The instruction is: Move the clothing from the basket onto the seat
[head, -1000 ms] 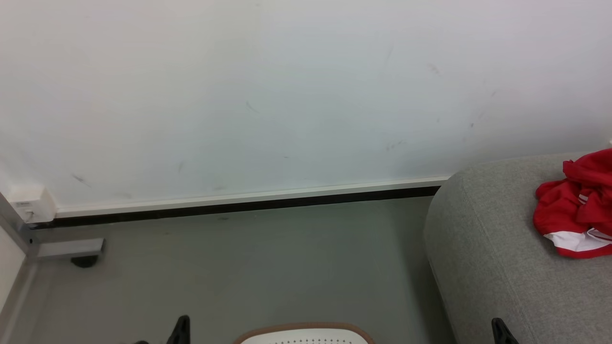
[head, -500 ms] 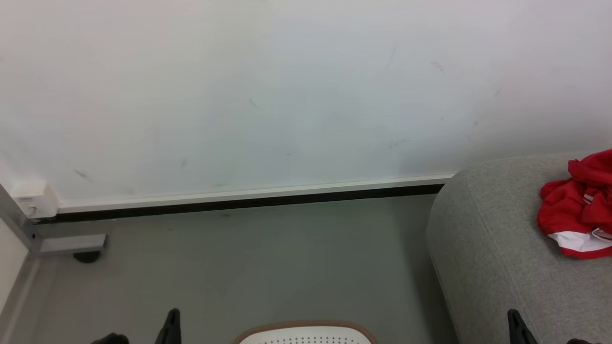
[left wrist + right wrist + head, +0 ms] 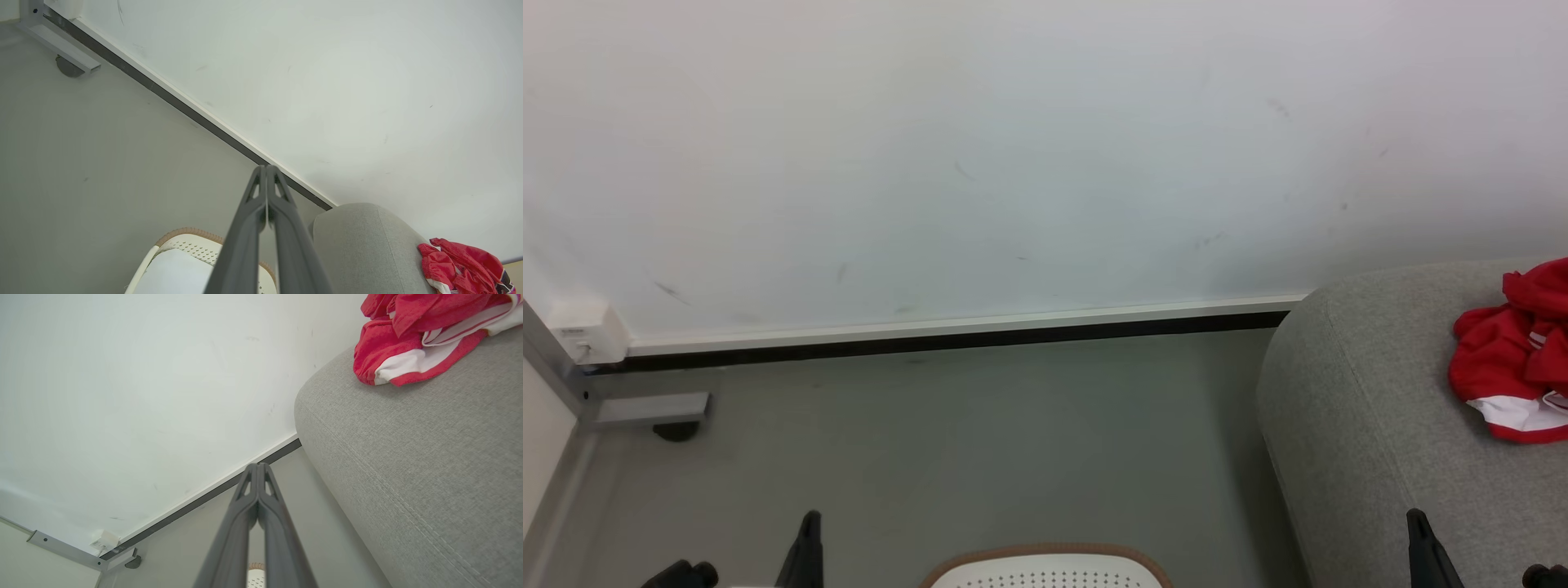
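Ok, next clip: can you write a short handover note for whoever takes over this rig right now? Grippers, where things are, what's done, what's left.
Grippers: the left gripper is shut and empty, to the left of the basket. The right gripper is shut and empty, by the seat.
Things: the clothing lies bundled on the seat, near the wall.
Done: that red bundle is on the seat.
Left: the visible part of the basket shows pale lining and no garment. The rest is hidden, so check it.

A scuffed white wall (image 3: 1013,147) meets a grey floor (image 3: 980,441) along a dark skirting strip (image 3: 931,342).
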